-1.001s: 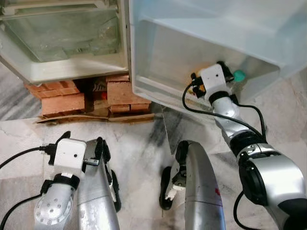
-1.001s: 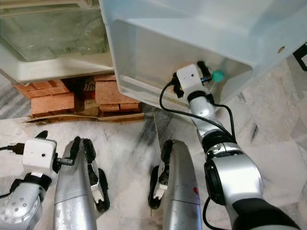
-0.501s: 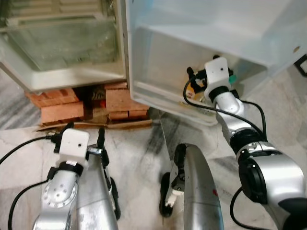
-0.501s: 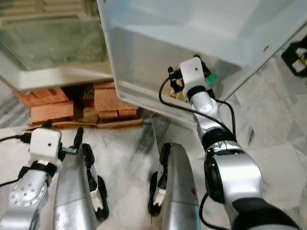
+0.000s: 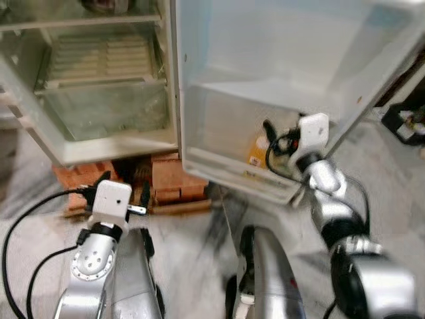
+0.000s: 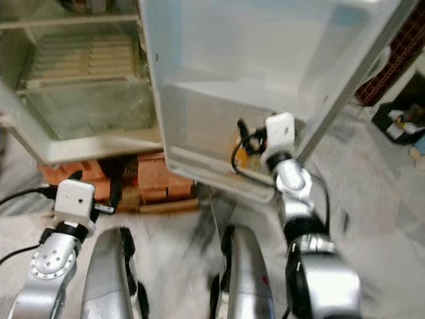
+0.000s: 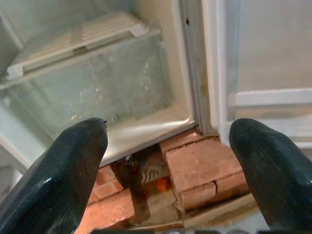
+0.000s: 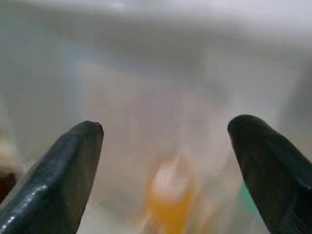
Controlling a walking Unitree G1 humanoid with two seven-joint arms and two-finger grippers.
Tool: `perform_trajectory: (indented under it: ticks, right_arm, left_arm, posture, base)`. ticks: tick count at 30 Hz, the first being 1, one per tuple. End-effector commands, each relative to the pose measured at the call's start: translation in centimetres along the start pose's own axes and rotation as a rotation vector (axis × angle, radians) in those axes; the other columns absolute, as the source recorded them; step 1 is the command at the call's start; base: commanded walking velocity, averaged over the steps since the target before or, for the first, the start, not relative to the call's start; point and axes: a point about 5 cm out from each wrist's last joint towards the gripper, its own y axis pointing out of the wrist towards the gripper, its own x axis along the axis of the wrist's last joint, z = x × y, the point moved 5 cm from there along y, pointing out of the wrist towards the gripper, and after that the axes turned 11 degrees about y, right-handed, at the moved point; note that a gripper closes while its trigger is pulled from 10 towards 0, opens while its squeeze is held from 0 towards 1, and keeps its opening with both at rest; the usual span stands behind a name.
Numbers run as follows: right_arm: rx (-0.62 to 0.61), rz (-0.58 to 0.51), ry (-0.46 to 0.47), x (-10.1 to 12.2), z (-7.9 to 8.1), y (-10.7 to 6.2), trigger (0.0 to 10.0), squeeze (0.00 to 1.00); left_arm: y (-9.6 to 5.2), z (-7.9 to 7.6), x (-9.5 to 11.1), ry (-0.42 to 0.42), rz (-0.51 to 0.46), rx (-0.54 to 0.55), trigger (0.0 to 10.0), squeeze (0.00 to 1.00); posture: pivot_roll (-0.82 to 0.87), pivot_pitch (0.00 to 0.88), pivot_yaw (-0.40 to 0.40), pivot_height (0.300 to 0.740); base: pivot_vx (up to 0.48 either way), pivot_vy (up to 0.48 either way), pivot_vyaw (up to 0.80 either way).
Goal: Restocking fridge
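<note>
The fridge (image 5: 106, 100) stands open, its door (image 5: 279, 73) swung out on the right. An orange bottle (image 5: 256, 151) stands in the door's bottom shelf (image 5: 226, 174). It appears blurred in the right wrist view (image 8: 168, 195), with something teal (image 8: 243, 196) beside it. My right gripper (image 8: 165, 126) is open just above and in front of the bottle, reaching over the shelf rail (image 5: 272, 136). My left gripper (image 7: 169, 126) is open and low, pointing at the fridge's base with nothing between its fingers.
The fridge rests on red bricks (image 5: 166, 183) over a marble floor (image 5: 199, 226). A glass-fronted crisper drawer (image 7: 92, 92) sits at the bottom of the cabinet under a slatted shelf (image 5: 99, 60). Dark objects (image 5: 405, 119) lie on the floor at the far right.
The head view has tilted up, so more of the fridge interior and door is seen. The right gripper stays at the door shelf by the orange bottle. The left arm has risen a little.
</note>
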Motion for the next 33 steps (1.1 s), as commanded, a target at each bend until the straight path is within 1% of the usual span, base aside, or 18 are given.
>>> perform_trajectory:
  ticks: [1, 2, 3, 4, 5, 6, 8, 11, 13, 17, 20, 25, 27, 28, 30, 31, 33]
  right_arm:
    - [-0.057, -0.007, 0.043, 0.1, -0.8, -0.3, 10.0, 0.0]
    - [-0.075, -0.004, 0.059, -0.2, -0.9, -0.6, 10.0, 0.0]
    - [-0.132, -0.006, 0.093, -0.9, -1.1, -1.4, 10.0, 0.0]
    - [-0.132, -0.006, 0.093, -0.9, -1.1, -1.4, 10.0, 0.0]
    - [-0.136, -0.026, 0.129, -0.9, -0.5, -1.9, 10.0, 0.0]
    - [-0.136, -0.026, 0.129, -0.9, -0.5, -1.9, 10.0, 0.0]
    - [-0.103, -0.072, 0.114, 0.0, 0.5, -2.1, 10.0, 0.0]
    - [-0.075, -0.092, 0.075, 0.7, 1.0, -2.1, 10.0, 0.0]
    - [-0.086, -0.102, 0.073, 1.5, 0.8, -2.2, 10.0, 0.0]
    - [-0.115, -0.098, 0.089, 1.8, 0.2, -2.4, 10.0, 0.0]
    - [-0.146, -0.076, 0.083, 1.4, -0.5, -3.0, 10.0, 0.0]
    - [-0.14, -0.046, 0.064, 0.9, -0.7, -3.6, 10.0, 0.0]
    - [-0.145, -0.04, 0.069, 1.0, -0.8, -3.4, 10.0, 0.0]
    - [-0.145, -0.04, 0.069, 1.0, -0.8, -3.4, 10.0, 0.0]
    - [-0.148, -0.05, 0.07, 1.5, -0.8, -3.0, 10.0, 0.0]
    - [-0.148, -0.05, 0.07, 1.5, -0.8, -3.0, 10.0, 0.0]
    - [-0.148, -0.056, 0.068, 1.8, -0.8, -2.7, 10.0, 0.0]
  left_arm:
    - [-0.2, -0.1, -0.6, -0.009, 0.013, 0.008, 10.0, 0.0]
    - [-0.2, -0.1, -0.6, -0.013, 0.014, 0.009, 10.0, 0.0]
    - [0.1, -0.2, -0.7, -0.016, 0.007, 0.008, 10.0, 0.0]
    - [0.1, -0.2, -0.7, -0.016, 0.007, 0.008, 10.0, 0.0]
    - [0.6, -0.2, -0.5, -0.016, -0.004, 0.008, 10.0, 0.0]
    - [0.6, -0.2, -0.5, -0.016, -0.004, 0.008, 10.0, 0.0]
    - [1.6, 0.0, -0.1, -0.01, -0.026, 0.009, 10.0, 0.0]
    - [2.0, 0.1, 0.3, -0.008, -0.041, 0.012, 10.0, 0.0]
    - [2.2, 0.1, 0.4, -0.008, -0.052, 0.016, 10.0, 0.0]
    - [2.0, 0.1, 0.2, -0.006, -0.059, 0.012, 10.0, 0.0]
    - [1.8, -0.6, -0.8, 0.0, -0.037, -0.012, 10.0, 0.0]
    - [1.8, -0.4, -0.8, 0.005, -0.043, -0.008, 10.0, 0.0]
    - [2.0, 0.0, -0.9, 0.004, -0.04, 0.006, 10.0, 0.0]
    - [2.0, 0.0, -0.9, 0.004, -0.04, 0.006, 10.0, 0.0]
    - [2.3, 0.2, -0.8, 0.007, -0.05, 0.014, 10.0, 0.0]
    - [2.3, 0.2, -0.8, 0.007, -0.05, 0.014, 10.0, 0.0]
    - [2.5, 0.2, -0.6, 0.009, -0.057, 0.016, 10.0, 0.0]
  posture:
    - [0.12, 0.0, -0.053, 0.518]
    - [0.12, 0.0, -0.053, 0.518]
    - [0.11, 0.0, -0.046, 0.518]
    - [0.11, 0.0, -0.046, 0.518]
    - [0.1, 0.0, -0.039, 0.518]
    - [0.1, 0.0, -0.039, 0.518]
    - [0.1, 0.0, -0.031, 0.518]
    - [0.09, 0.0, -0.027, 0.518]
    - [0.08, 0.0, -0.027, 0.533]
    - [0.07, 0.0, -0.023, 0.553]
    - [0.07, 0.0, -0.023, 0.578]
    - [0.07, 0.0, -0.032, 0.608]
    - [0.07, 0.0, -0.034, 0.623]
    - [0.07, 0.0, -0.034, 0.623]
    - [0.07, 0.0, -0.033, 0.643]
    - [0.07, 0.0, -0.033, 0.643]
    - [0.07, 0.0, -0.031, 0.658]
  base:
    - [0.0, 0.0, 0.0]
    - [0.0, 0.0, 0.0]
    - [0.0, 0.0, 0.0]
    - [0.0, 0.0, 0.0]
    - [0.0, 0.0, 0.0]
    - [0.0, 0.0, 0.0]
    - [0.0, 0.0, 0.0]
    - [0.0, 0.0, 0.0]
    - [0.0, 0.0, 0.0]
    - [0.0, 0.0, 0.0]
    - [0.0, 0.0, 0.0]
    - [0.0, 0.0, 0.0]
    - [0.0, 0.0, 0.0]
    - [0.0, 0.0, 0.0]
    - [0.0, 0.0, 0.0]
    - [0.0, 0.0, 0.0]
    - [0.0, 0.0, 0.0]
